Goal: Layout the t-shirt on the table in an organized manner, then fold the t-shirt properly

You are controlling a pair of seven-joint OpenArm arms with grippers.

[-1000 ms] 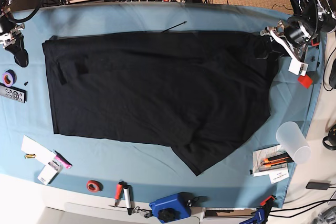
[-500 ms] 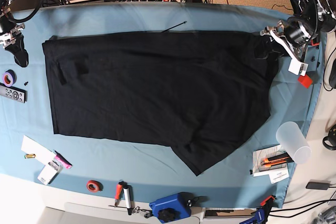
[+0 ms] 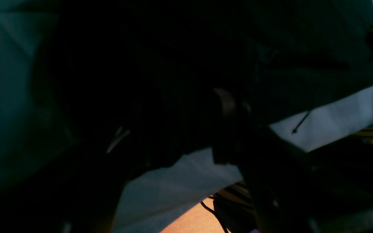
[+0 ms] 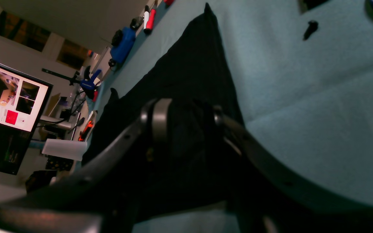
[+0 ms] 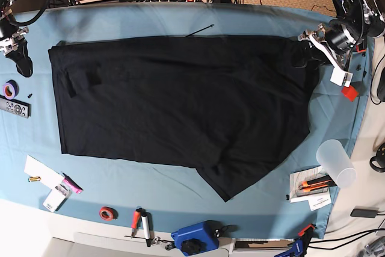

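The black t-shirt (image 5: 180, 100) lies spread across the light blue table (image 5: 252, 19), with one corner hanging down toward the front edge. My left gripper (image 5: 302, 54) sits at the shirt's far right corner. In the dim left wrist view its fingers (image 3: 225, 105) stand partly open with dark t-shirt (image 3: 180, 64) fabric between them. My right gripper (image 5: 24, 64) is just off the shirt's left edge, over bare cloth. Its fingers (image 4: 160, 119) are apart with nothing between them, and the t-shirt (image 4: 193, 74) stretches away beyond.
A purple tape roll (image 5: 10, 89), a screw (image 5: 30, 95) and a remote (image 5: 13, 108) lie by the right gripper. A clear cup (image 5: 337, 162), an orange cutter (image 5: 316, 185), red tape (image 5: 108, 213), markers (image 5: 141, 221) and a blue tool (image 5: 194, 239) line the edges.
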